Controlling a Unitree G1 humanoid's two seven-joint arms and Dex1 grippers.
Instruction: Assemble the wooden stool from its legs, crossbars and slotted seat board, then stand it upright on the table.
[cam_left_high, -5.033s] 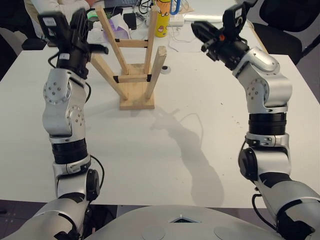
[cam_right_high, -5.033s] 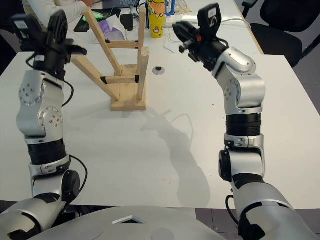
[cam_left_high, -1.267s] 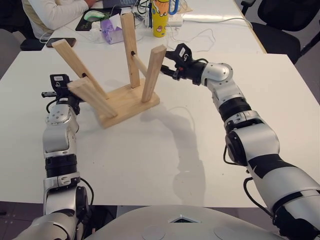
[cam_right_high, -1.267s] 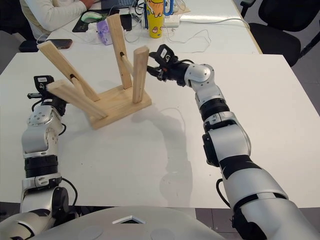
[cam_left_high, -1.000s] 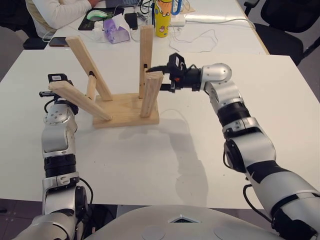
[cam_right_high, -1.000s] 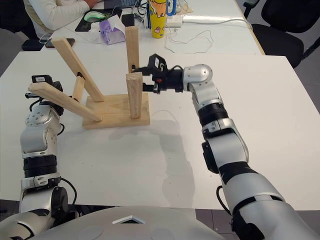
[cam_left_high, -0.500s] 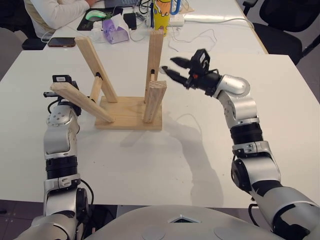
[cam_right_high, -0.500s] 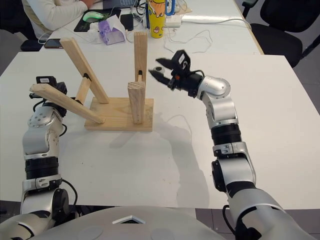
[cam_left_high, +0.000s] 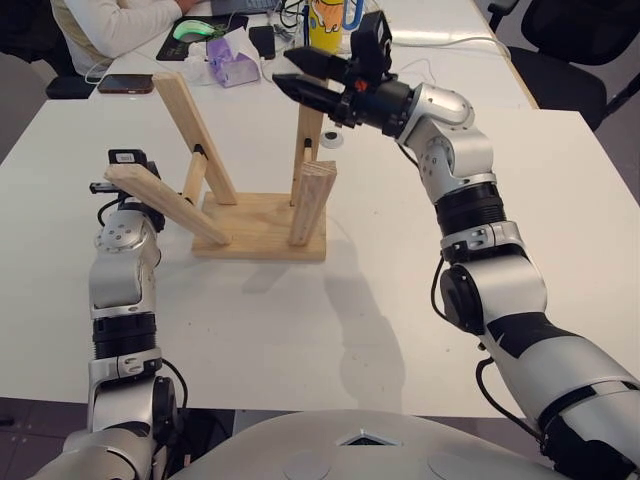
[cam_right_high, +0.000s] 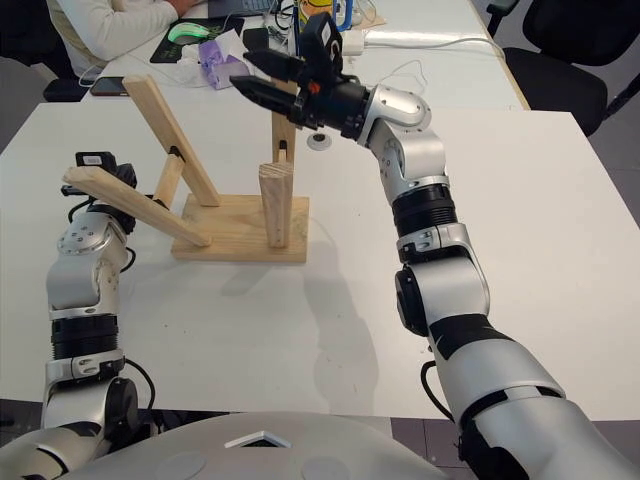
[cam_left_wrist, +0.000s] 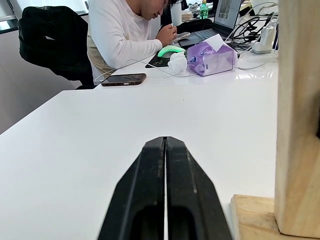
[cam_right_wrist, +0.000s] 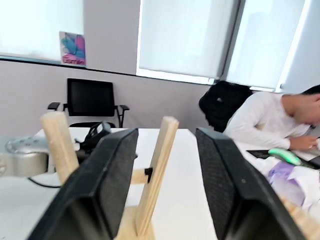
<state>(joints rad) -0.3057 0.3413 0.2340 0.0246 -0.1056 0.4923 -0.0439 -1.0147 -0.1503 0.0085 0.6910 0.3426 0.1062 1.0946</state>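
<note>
We are noting the stool (cam_left_high: 310, 200) sitting upside down, seat board (cam_left_high: 260, 228) flat on the table (cam_left_high: 400, 300), left of centre; the right gripper (cam_left_high: 283, 66) is hovering partly open by the far leg's (cam_left_high: 308, 135) top, likely to grab and flip, the left gripper (cam_left_wrist: 165, 145) pressed together, empty, beside the left leg (cam_left_high: 165, 200).

Rounded silver-grey shells on left arm (cam_left_high: 122, 275) and right arm (cam_left_high: 468, 160), black ribbed bands at the joints, round disc (cam_left_high: 117, 235) ringed with small screws, thin black cable (cam_left_high: 436, 288) looped by the elbow, matte black left gripper (cam_left_wrist: 165, 141) and right gripper (cam_left_high: 284, 67) with tapered fingers, small white label (cam_left_high: 121, 156) on the wrist block.
</note>
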